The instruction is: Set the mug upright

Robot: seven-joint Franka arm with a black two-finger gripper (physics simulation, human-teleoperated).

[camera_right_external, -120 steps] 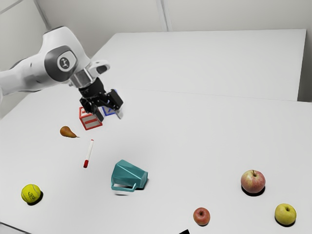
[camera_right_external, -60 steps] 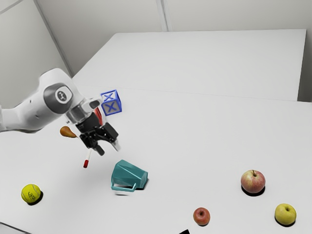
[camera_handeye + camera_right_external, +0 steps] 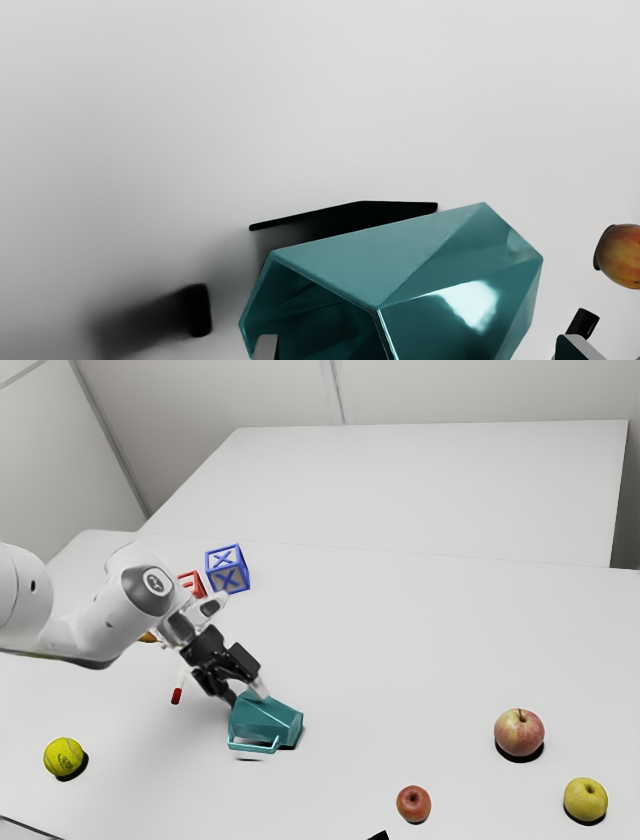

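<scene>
Exterior view and wrist view both had the teal mug [image 3: 265, 720] lying on its side on the table [image 3: 400, 640], mouth toward the exterior view's left, its handle [image 3: 255, 747] on the near side. Right at the mug was the gripper [image 3: 247, 694], open, its fingers well apart: in the wrist view one overlapped the mug's mouth, the other showed past its closed end. Whether either touched it was unclear. Toward the exterior view's left of the mug were the marker's red cap [image 3: 177, 696] and, farther off, the tennis ball [image 3: 64, 757]; beyond the mug, the blue block [image 3: 228, 570]; toward the right, the large apple [image 3: 519, 732].
</scene>
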